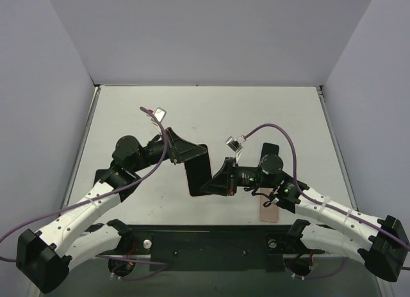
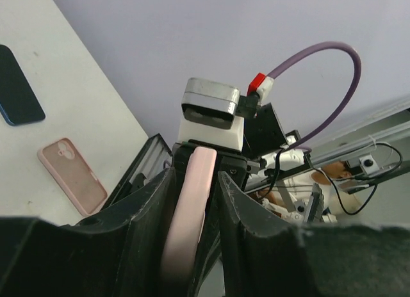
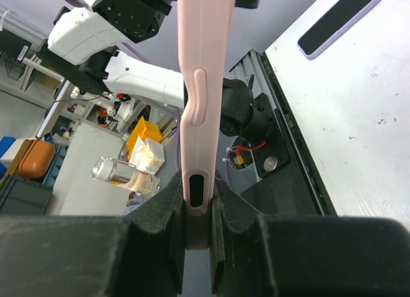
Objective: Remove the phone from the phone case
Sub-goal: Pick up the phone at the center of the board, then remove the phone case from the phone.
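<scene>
- Around: an empty pink silicone phone case (image 1: 269,212) (image 2: 72,175) lies flat on the white table (image 1: 256,111), against the right arm. A dark blue phone (image 1: 270,150) (image 2: 16,86) lies flat farther back. Neither touches the work.
- The slim phone in its pink case (image 1: 197,172) (image 2: 189,214) (image 3: 200,66) is held off the table at mid-table, bridging both grippers.
- The right gripper (image 1: 214,182) (image 3: 196,188) is clamped on one end.
- The left gripper (image 1: 186,157) (image 2: 194,175) flanks the opposite end closely; whether it presses cannot be told.
- The long axis runs gripper to gripper, with the dark face up.
</scene>
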`<state>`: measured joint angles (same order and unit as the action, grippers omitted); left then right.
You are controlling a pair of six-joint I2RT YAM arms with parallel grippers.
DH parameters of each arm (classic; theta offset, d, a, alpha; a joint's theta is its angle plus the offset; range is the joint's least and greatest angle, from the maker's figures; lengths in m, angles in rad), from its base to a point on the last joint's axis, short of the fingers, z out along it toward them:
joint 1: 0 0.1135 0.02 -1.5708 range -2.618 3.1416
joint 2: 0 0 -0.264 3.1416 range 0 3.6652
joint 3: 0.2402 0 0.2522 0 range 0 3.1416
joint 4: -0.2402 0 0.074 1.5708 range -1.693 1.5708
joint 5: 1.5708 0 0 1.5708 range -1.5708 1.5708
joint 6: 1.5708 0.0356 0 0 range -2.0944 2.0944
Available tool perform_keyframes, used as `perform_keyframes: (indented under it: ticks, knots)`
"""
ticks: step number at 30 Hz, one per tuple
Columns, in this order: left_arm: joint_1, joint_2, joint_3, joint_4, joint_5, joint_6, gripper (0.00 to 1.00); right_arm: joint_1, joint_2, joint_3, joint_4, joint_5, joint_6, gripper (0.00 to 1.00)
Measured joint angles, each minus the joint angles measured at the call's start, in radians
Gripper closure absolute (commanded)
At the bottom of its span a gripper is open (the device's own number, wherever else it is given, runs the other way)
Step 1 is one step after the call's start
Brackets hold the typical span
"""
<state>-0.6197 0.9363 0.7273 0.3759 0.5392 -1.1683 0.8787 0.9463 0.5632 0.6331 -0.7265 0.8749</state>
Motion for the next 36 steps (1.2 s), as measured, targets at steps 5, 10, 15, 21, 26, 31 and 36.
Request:
perform_keyframes:
  ticks: [5, 10, 15, 21, 26, 31, 36]
  knots:
    - [0.0, 0.036, 0.016, 0.002, 0.086, 0.002, 0.63, -0.021, -0.002, 0.0, -0.008, -0.005, 0.002, 1.0]
    - [0.0, 0.029, 0.019, 0.002, 0.122, 0.024, 0.9, -0.021, -0.002, 0.003, 0.007, -0.036, 0.019, 1.0]
    - [0.0, 0.029, 0.052, 0.01, 0.14, 0.058, 1.0, -0.022, -0.004, 0.041, -0.018, -0.052, 0.016, 0.6]
    - [0.001, 0.023, 0.074, -0.03, 0.143, 0.058, 1.0, -0.027, -0.061, 0.068, -0.165, -0.018, -0.084, 0.57]
    - [0.004, 0.026, 0.09, -0.04, 0.174, 0.047, 1.0, -0.027, -0.104, 0.068, -0.192, -0.045, -0.119, 0.67]
    - [0.005, 0.037, 0.101, -0.02, 0.207, 0.024, 1.0, -0.027, -0.093, 0.07, -0.161, -0.106, -0.104, 0.8]
    - [0.006, 0.054, 0.105, -0.01, 0.236, 0.007, 1.0, -0.022, -0.061, 0.075, -0.13, -0.154, -0.068, 0.99]
